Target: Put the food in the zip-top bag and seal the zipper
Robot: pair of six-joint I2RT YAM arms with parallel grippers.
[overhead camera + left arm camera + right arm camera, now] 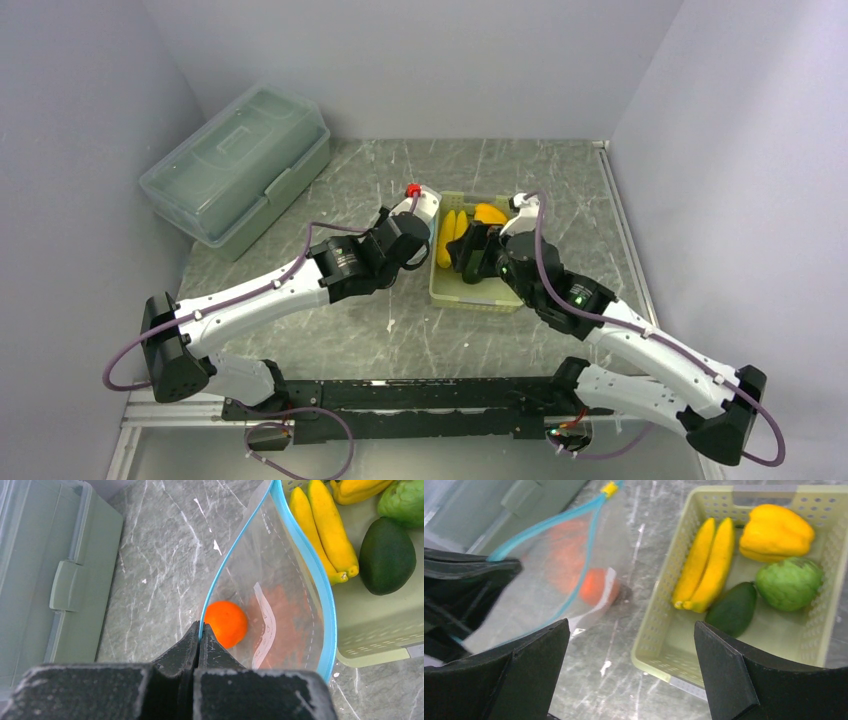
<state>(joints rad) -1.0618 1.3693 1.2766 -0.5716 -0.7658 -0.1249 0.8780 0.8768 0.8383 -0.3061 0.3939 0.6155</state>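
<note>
My left gripper (200,626) is shut on the teal-blue zipper (305,550) edge of the clear zip-top bag (280,605), holding its mouth open. A round orange (226,623) lies inside the bag; it also shows in the right wrist view (594,586). My right gripper (631,650) is open and empty above the middle of the basket. In the pale green basket (659,655) lie two yellow bananas (706,565), a yellow pepper (776,532), a dark green avocado (731,610) and a light green round fruit (790,582). From above, both grippers meet at the basket (470,297).
A large translucent lidded storage box (235,165) stands at the back left, close to the bag in the left wrist view (75,580). The grey marble table (340,330) is walled on three sides.
</note>
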